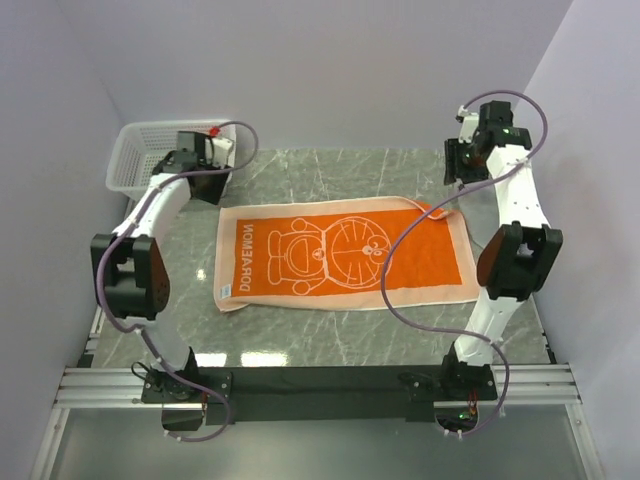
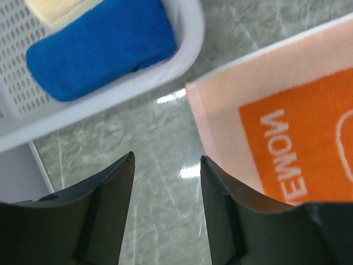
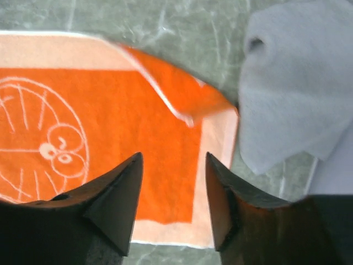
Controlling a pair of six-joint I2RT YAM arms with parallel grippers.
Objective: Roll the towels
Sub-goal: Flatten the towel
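The long orange towel (image 1: pixel 340 252) lies flat and spread out mid-table, with "DORAEMON" lettering at its left end and pale borders. In the right wrist view its far right corner (image 3: pixel 185 96) is folded over onto itself. The grey towel (image 3: pixel 292 83) lies crumpled just right of that corner. My left gripper (image 2: pixel 166 156) hangs open over bare marble between the basket and the orange towel's far left corner (image 2: pixel 209 105), and nothing is between its fingers. My right gripper (image 3: pixel 174 154) is open above the orange towel's right end and holds nothing. In the top view the left gripper (image 1: pixel 205 168) and the right gripper (image 1: pixel 463 165) sit at the towel's far corners.
A white perforated basket (image 1: pixel 130 150) stands at the back left. The left wrist view shows its rim (image 2: pixel 187 33), with a blue roll (image 2: pixel 99 47) and a cream roll (image 2: pixel 55 11) inside. The table is grey-green marble, with walls close on both sides.
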